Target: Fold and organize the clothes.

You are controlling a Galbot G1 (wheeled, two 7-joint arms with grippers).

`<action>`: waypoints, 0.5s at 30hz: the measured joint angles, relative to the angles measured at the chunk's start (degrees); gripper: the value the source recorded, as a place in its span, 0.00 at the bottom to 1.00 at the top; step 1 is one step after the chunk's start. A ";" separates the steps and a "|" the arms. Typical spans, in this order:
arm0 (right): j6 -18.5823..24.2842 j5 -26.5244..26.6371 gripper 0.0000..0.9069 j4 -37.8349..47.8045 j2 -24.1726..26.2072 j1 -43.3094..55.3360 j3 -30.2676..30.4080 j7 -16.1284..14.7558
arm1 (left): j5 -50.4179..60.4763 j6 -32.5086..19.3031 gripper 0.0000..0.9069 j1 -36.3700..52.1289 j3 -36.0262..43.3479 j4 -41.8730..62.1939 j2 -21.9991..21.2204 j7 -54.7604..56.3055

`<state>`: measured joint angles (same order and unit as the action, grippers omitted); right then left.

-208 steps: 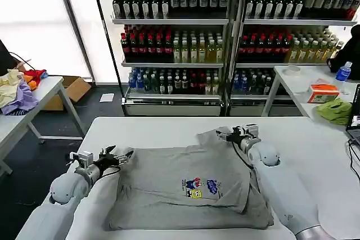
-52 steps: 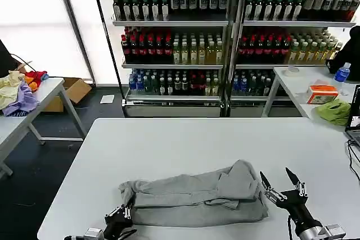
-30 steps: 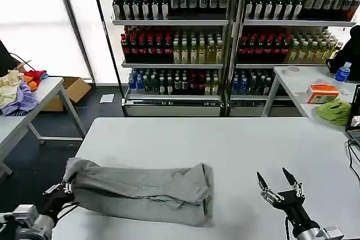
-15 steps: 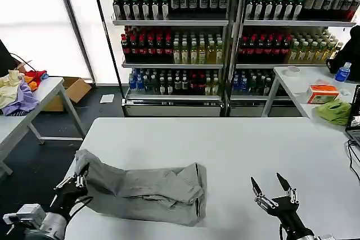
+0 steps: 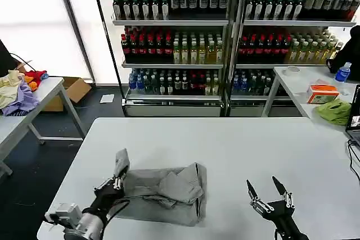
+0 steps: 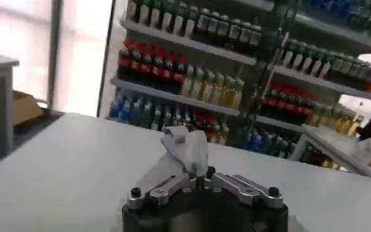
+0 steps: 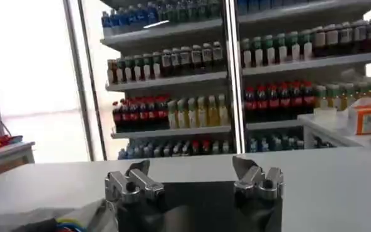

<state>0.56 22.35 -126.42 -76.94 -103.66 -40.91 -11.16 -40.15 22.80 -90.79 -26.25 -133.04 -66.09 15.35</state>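
One of the clothes, a grey shirt (image 5: 169,192), lies bunched in a short folded bundle on the white table (image 5: 225,144), left of centre near the front. My left gripper (image 5: 115,182) is shut on the shirt's left end and holds a flap of cloth (image 5: 121,164) up above the bundle. In the left wrist view the gripper (image 6: 194,173) pinches that grey flap (image 6: 186,146). My right gripper (image 5: 264,194) hovers open over bare table to the right of the shirt, holding nothing. Its wrist view shows the spread fingers (image 7: 138,170) and a corner of the shirt behind some coloured wires (image 7: 65,224).
Bottle shelves (image 5: 225,37) stand behind the table. A side table (image 5: 28,105) at the left carries yellow, lilac and red garments (image 5: 17,91). Another table at the right holds a lime-green cloth (image 5: 334,111), an orange box (image 5: 322,93) and a bottle (image 5: 342,71).
My left gripper has carried the shirt's left end rightward over the rest, so the bundle is shorter. The right gripper drifted slightly left and stays open.
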 measured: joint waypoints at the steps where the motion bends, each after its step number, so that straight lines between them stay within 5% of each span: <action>1: 0.00 -0.20 1.00 0.00 -0.17 0.00 0.05 0.02 | -0.14 0.04 0.01 0.51 1.12 0.18 -0.21 0.34; 13: 0.19 0.24 1.00 -0.09 -0.68 -0.92 -0.98 -0.40 | -1.45 0.21 0.01 5.93 13.89 3.70 -1.75 3.41; 15: 0.14 0.29 1.00 -0.08 -0.78 -0.81 -1.23 -0.36 | -1.40 0.21 0.23 6.66 15.81 4.60 -2.06 3.81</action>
<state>0.70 22.64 -126.50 -77.73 -104.47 -42.14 -11.52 -41.56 23.01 -84.12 -10.44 -128.44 -68.15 19.15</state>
